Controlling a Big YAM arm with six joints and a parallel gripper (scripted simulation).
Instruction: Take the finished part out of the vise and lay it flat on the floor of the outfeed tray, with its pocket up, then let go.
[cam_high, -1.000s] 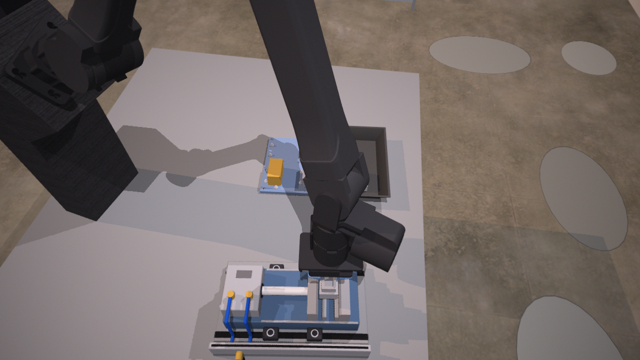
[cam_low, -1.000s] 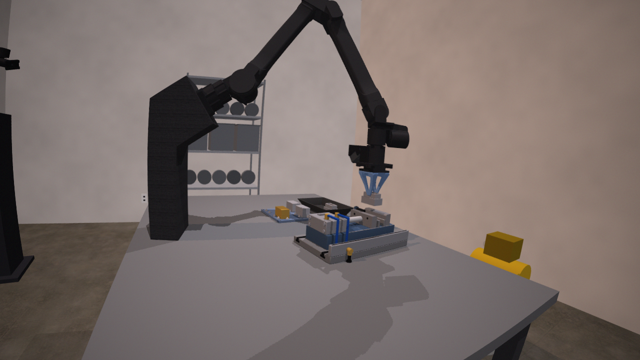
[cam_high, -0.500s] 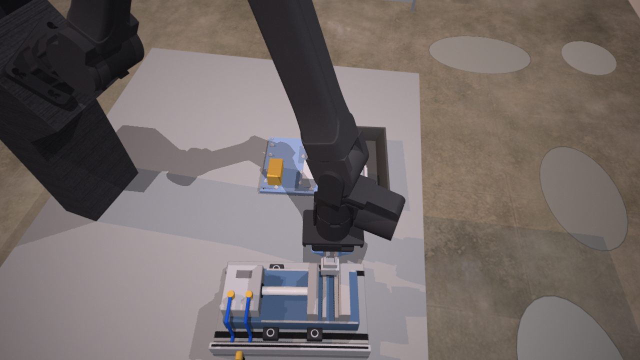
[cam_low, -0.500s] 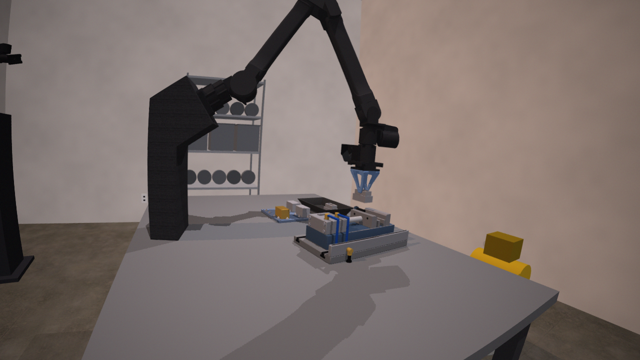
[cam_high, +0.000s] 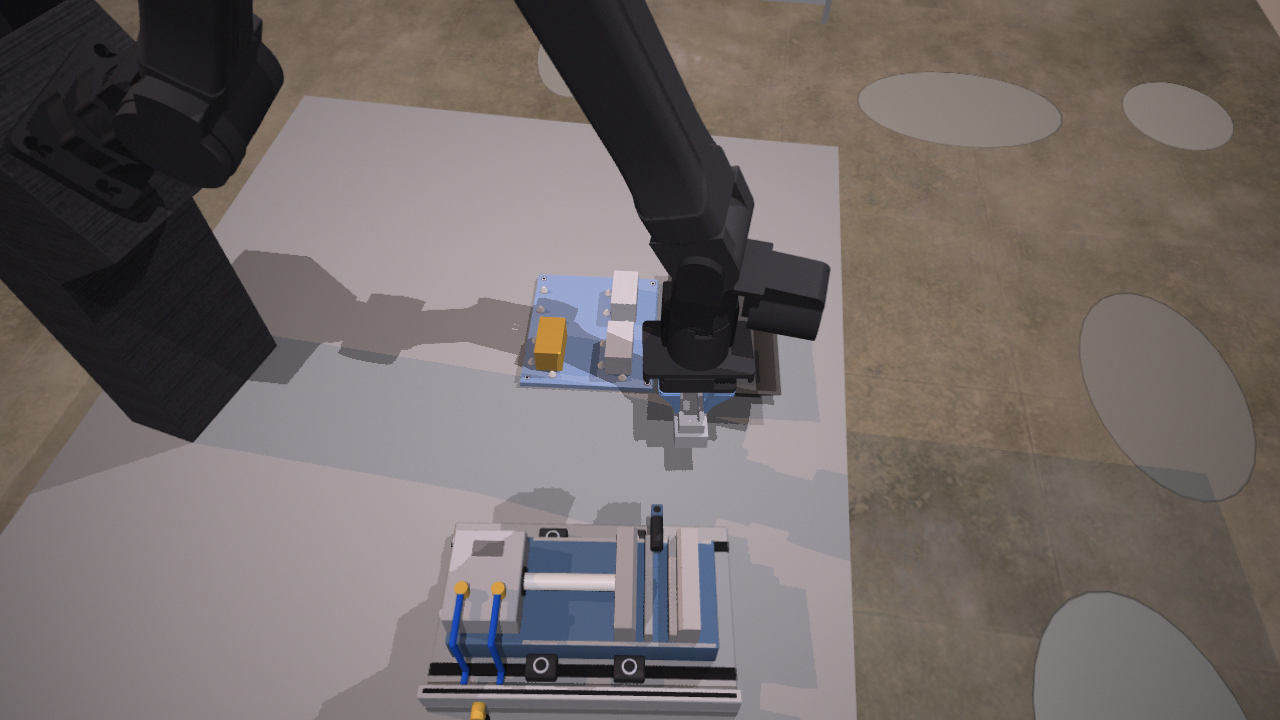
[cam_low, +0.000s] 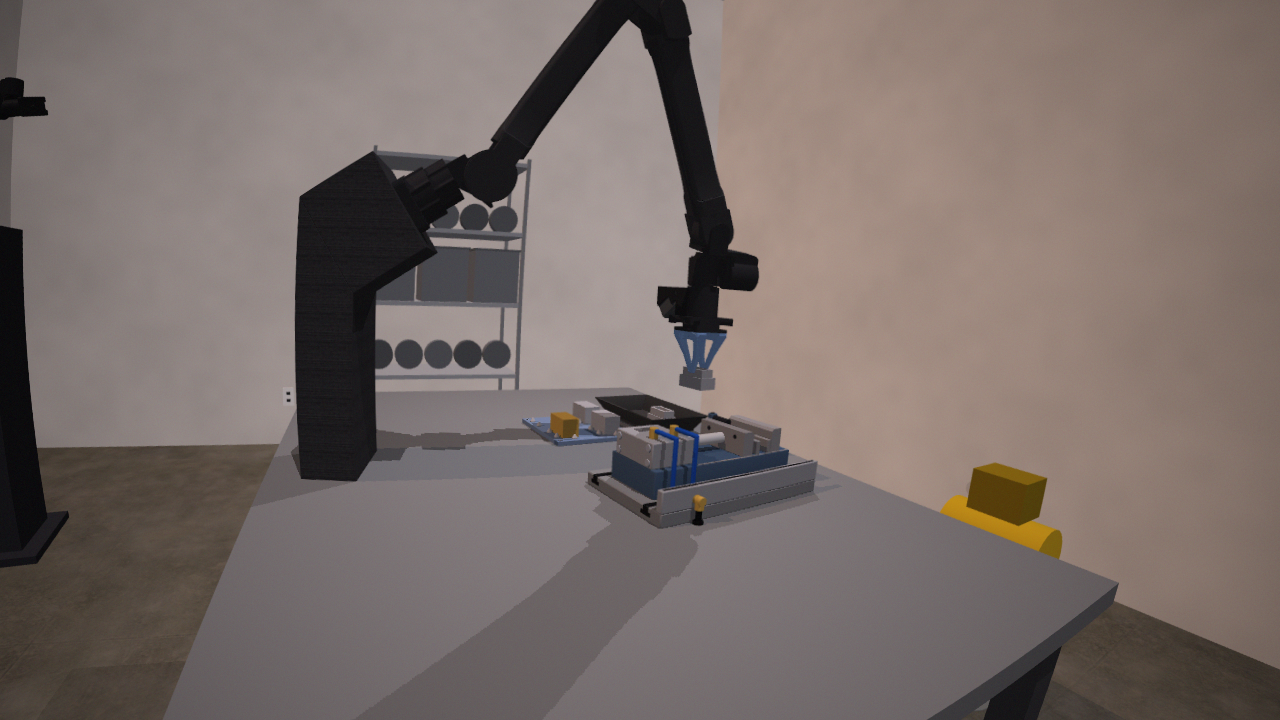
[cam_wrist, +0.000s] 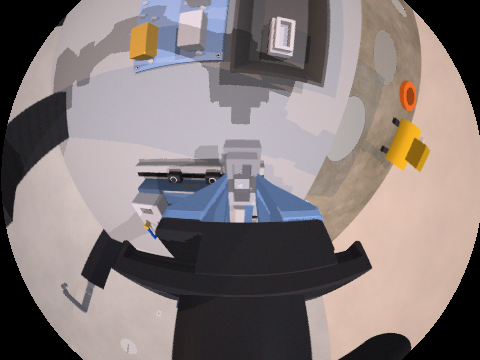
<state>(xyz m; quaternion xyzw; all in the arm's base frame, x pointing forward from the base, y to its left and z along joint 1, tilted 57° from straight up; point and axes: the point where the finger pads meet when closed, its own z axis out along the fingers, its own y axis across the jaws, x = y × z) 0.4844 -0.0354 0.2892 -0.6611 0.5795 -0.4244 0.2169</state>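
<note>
My gripper (cam_low: 696, 367) with blue fingers is shut on the finished part (cam_low: 696, 380), a small light grey block, and holds it high above the table between the vise and the tray. The part also shows under the wrist in the top view (cam_high: 691, 427) and in the wrist view (cam_wrist: 242, 175). The vise (cam_high: 590, 595) stands at the table's front with its jaws apart and nothing between them. The dark outfeed tray lies beyond; another grey pocketed part (cam_wrist: 283, 35) lies on its floor. In the top view my arm hides most of the tray.
A blue fixture plate (cam_high: 586, 333) with an orange block (cam_high: 549, 342) and two white blocks (cam_high: 621, 322) lies left of the tray. The arm's black pedestal (cam_high: 116, 268) stands at the far left. A yellow machine (cam_low: 1006, 505) sits off the table's right side.
</note>
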